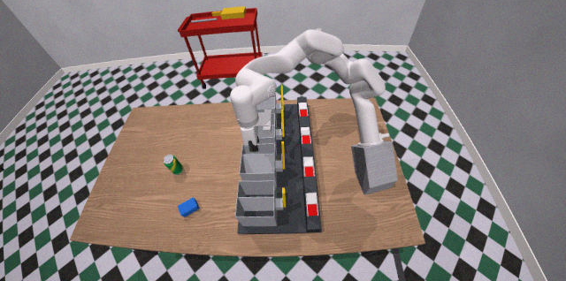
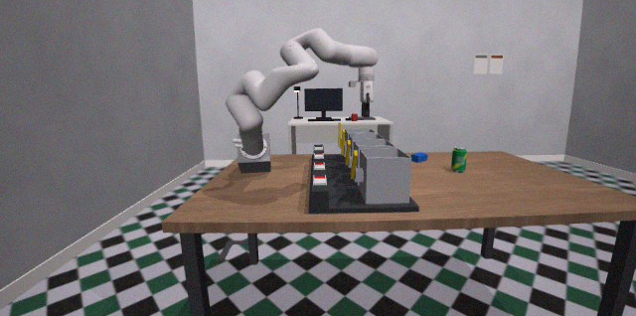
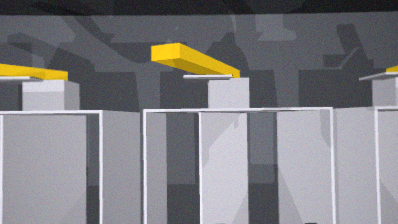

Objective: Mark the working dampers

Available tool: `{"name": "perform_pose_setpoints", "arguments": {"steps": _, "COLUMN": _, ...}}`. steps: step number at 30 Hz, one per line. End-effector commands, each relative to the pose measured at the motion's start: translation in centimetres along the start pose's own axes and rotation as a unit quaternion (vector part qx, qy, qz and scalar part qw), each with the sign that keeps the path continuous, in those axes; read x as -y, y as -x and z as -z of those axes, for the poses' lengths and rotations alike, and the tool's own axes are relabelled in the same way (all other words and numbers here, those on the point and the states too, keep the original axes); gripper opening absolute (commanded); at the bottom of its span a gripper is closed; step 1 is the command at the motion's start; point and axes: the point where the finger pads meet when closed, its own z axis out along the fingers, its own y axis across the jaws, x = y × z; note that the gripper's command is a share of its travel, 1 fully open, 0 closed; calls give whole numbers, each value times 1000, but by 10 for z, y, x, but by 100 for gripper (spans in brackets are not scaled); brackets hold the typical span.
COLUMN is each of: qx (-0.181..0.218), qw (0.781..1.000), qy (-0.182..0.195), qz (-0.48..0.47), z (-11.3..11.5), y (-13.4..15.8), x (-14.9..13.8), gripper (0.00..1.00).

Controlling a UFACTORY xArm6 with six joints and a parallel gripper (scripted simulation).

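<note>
Four grey duct dampers stand in a row on a dark base; the nearest one is at the front. Each has a yellow lever, such as the front one. In front of each is a status slider; all show red beside a white cover, from the near one to the far one. My gripper hangs above the middle dampers on the side away from the sliders, touching nothing. It also shows in the exterior view, partly open and empty. The wrist view faces one damper and its lever.
A green can and a blue block lie on the table left of the dampers. The arm's grey base stands to the right of the sliders. A red cart stands on the floor behind the table.
</note>
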Motion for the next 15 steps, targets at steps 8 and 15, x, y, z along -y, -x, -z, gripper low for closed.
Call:
{"name": "perform_pose_setpoints", "arguments": {"steps": 8, "qx": 2, "qw": 1000, "qy": 1, "qz": -1, "z": 2, "y": 1, "x": 0, "gripper": 39}}
{"name": "perform_pose_setpoints", "arguments": {"steps": 15, "qx": 2, "qw": 1000, "qy": 6, "qz": 0, "z": 1, "y": -1, "x": 2, "gripper": 39}}
